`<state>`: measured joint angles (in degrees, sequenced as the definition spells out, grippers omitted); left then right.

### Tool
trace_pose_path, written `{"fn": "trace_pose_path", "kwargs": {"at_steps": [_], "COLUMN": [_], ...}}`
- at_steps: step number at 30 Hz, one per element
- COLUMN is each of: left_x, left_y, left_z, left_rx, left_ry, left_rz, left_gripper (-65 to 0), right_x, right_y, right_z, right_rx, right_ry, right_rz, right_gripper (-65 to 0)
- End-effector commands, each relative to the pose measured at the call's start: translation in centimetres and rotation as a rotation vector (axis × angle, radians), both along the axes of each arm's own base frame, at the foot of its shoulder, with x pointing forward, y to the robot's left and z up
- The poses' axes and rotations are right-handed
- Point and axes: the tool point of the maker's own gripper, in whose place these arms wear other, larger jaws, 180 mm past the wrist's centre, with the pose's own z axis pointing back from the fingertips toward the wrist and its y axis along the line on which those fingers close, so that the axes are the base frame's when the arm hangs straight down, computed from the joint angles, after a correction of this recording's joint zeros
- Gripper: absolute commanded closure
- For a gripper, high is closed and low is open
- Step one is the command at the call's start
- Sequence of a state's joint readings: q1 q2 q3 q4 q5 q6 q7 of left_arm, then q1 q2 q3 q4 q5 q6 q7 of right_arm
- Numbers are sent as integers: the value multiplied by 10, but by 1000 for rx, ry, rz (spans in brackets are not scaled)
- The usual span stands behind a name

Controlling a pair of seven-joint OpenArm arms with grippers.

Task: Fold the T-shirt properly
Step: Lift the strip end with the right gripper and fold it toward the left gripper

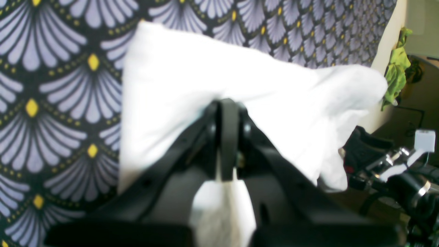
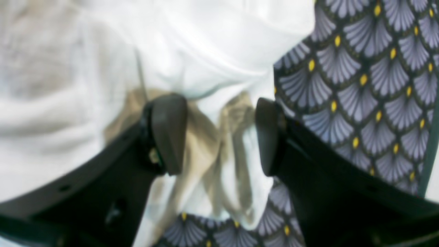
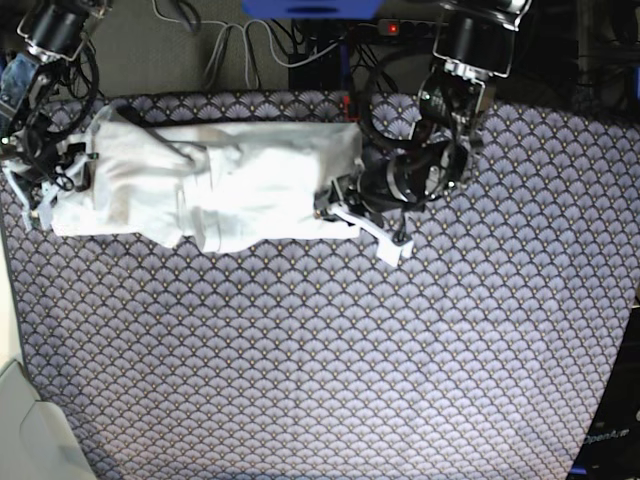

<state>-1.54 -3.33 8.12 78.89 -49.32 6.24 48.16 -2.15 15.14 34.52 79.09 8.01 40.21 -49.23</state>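
Base view: T-shirt [image 3: 215, 190] lies as a long wrinkled band across the top of the patterned tablecloth [image 3: 330, 350], one arm at each end. Left gripper [image 1: 228, 137] has its fingers pinched together on a fold of the cloth, holding it still. Right gripper [image 2: 219, 133] has fingers spread wide, bunched fabric between them, apparently not clamped; view is blurry.

The base view looks straight down from high above the patterned counter [image 3: 320, 360], taking in the whole T-shirt [image 3: 210, 190]. Each wrist view sits close behind its own fingers, looking along them at the T-shirt's ends. All three share the T-shirt and the counter's fan pattern.
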Motion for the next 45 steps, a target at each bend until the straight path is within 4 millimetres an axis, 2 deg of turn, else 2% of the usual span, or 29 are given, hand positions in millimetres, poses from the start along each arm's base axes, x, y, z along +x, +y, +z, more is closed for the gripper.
{"fn": "trace_pose_path", "kwargs": {"at_steps": [1,4,13,15,16,19,20,25,26,29,35,38,45], "left_x": [7,6,3,3,3,3,3,3,3,3,3,3,3], "left_y": [0,0,1,2,2,2,2,3,6,7,7,7,7], "left_z": [9,7,4,5,5,5,5,4,3,3,3,3,3], "left_rx": [-1,-1,5,2,2,2,2,5,11,13,13,13,13], "left_ry": [-28,-24,-17,-17,-17,-17,-17,-17,-17,-16,-16,-16,-16], "left_rz": [4,4,5,7,7,7,7,7,7,7,7,7,7], "left_gripper": [-3,-3,-3,-3,-3,-3,-3,-3,-3,-3,-3,-3,-3], "right_x": [4,2,2,0,0,-2,-3,-2,-1,12,27,26,27], "right_y": [-6,-13,-10,-6,-5,3,4,1,1,0,24,36,94], "right_z": [3,1,-1,-4,-5,-10,-10,-8,-5,21,63,79,113], "right_rx": [-11,-16,-8,1,3,21,21,17,11,-40,-99,-122,-155], "right_ry": [-4,12,14,18,20,25,30,21,13,-54,-186,-221,-296], "right_rz": [-5,-9,-10,-9,-7,-7,-7,-12,-10,11,58,76,208], "right_gripper": [-337,-337,-324,-274,-228,-21,0,-1,-1,-1,-1,-1,-1]}}
